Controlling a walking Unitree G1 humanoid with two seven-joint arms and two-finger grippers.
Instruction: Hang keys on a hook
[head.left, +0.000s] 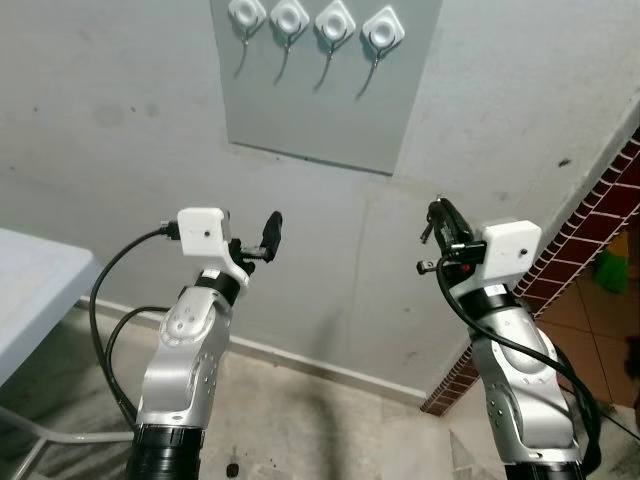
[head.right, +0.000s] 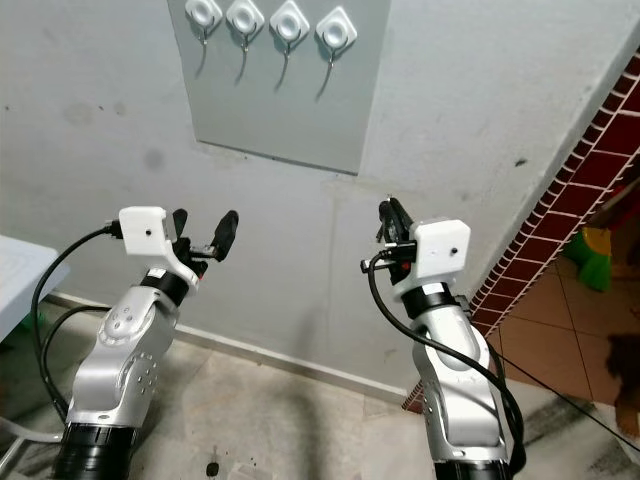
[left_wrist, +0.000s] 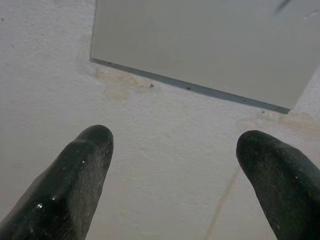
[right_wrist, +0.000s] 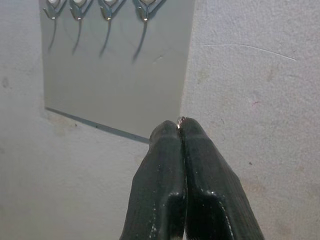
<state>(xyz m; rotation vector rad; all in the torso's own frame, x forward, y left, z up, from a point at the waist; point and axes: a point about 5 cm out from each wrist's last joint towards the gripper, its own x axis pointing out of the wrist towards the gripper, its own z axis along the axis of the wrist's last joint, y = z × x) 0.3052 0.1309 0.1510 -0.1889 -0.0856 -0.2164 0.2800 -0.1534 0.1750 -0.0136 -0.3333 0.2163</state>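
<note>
While the right gripper (right_wrist: 180, 131) is clamped on a key ring (right_wrist: 180, 119) glinting at its tips, the hooks (right_wrist: 106, 12) sit above; the left gripper (left_wrist: 175, 145) stands apart.

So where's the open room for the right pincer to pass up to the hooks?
The wall between the two pincers, below the grey panel, is bare. The panel's lower half under the hooks is bare too. The right pincer, shut on a small metal ring, sits below the panel's lower right corner. It is crowded along the top, where four hooks sit close together.
</note>
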